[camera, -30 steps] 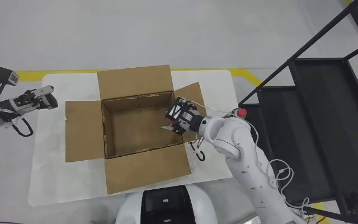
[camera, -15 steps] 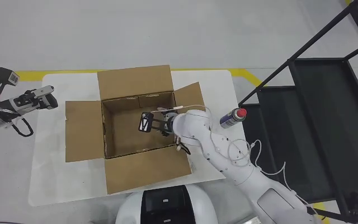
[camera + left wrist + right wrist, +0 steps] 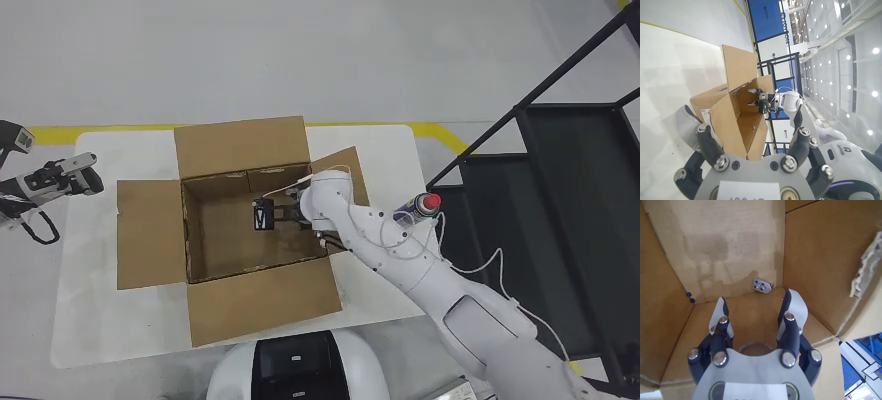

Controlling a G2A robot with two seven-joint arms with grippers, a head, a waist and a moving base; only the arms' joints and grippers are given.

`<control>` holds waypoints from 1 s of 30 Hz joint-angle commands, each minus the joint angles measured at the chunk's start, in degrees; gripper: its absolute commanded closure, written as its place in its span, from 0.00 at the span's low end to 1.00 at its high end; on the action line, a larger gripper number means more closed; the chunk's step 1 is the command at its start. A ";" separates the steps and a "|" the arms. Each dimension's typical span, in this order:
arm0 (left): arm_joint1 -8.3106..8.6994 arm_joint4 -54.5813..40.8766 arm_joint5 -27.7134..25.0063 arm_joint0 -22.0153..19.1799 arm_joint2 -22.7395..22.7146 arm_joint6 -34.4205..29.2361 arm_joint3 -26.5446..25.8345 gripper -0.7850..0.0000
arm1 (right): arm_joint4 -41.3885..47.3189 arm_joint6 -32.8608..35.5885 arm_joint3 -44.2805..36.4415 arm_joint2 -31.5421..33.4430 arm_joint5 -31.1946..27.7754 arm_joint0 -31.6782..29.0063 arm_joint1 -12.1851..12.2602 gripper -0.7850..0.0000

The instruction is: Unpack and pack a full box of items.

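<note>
An open cardboard box [image 3: 240,150] stands on the white table [image 3: 100,300] with all flaps folded out. My right gripper [image 3: 264,214] hangs inside the box, open and holding nothing. From the right wrist view the right gripper [image 3: 755,297] points at the box floor [image 3: 715,237], where a small metal plate [image 3: 762,286] lies against the wall and two tiny black bits [image 3: 690,297] sit in a corner. My left gripper [image 3: 78,176] is open off the table's left edge. In the left wrist view the left gripper [image 3: 743,113] faces the box [image 3: 742,75] and the right gripper [image 3: 751,97].
A spray can with a red cap [image 3: 417,209] lies near the table's right edge, beside the right arm. A black metal rack [image 3: 560,200] stands just right of the table. Bare tabletop runs along the left and front of the box.
My right arm has swung left from the box's right flap to the inside of the box, gripper still open. The spray can now shows more fully. The left arm has not moved.
</note>
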 commanded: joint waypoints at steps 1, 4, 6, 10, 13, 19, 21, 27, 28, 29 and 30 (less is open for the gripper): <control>0.00 0.00 0.00 0.00 0.00 0.00 0.00 0.00 | 0.22 -1.61 3.16 -1.28 0.72 1.29 -0.74 0.34; 0.00 0.00 0.00 0.00 0.00 0.00 0.00 0.00 | 0.17 -3.60 7.48 -3.17 2.12 3.16 -1.98 0.35; 0.00 0.00 0.00 0.00 0.00 0.00 0.00 0.00 | 0.29 -4.98 10.18 -4.32 2.82 4.31 -2.82 0.33; 0.00 0.00 0.00 0.00 0.00 0.00 0.00 0.00 | -0.17 -7.25 15.17 -6.51 4.89 6.63 -4.60 0.22; 0.00 0.00 0.00 0.00 0.00 0.00 0.00 0.00 | -1.27 -8.08 18.47 -8.45 5.51 8.12 -5.95 0.22; 0.00 0.00 0.00 0.00 0.00 0.00 0.00 0.00 | -1.98 -8.89 24.34 -11.11 5.53 10.28 -8.42 0.37; 0.00 0.00 0.00 0.00 0.00 0.00 0.00 0.00 | -2.27 -9.19 26.00 -11.93 5.16 10.78 -9.18 0.42; 0.00 0.00 0.00 0.00 0.00 0.00 0.00 0.00 | -3.08 -10.16 30.53 -13.41 5.36 12.13 -11.11 0.41; 0.00 0.00 0.00 0.00 0.00 0.00 0.00 0.00 | -3.20 -10.35 31.21 -13.57 5.46 12.32 -11.39 0.40; 0.00 0.00 0.00 0.00 0.00 0.00 0.00 0.00 | -3.40 -10.50 31.90 -13.79 5.39 12.46 -11.66 0.40; 0.00 0.00 0.00 0.00 0.00 0.00 0.00 0.00 | -3.64 -10.70 32.50 -14.01 5.45 12.58 -11.93 0.40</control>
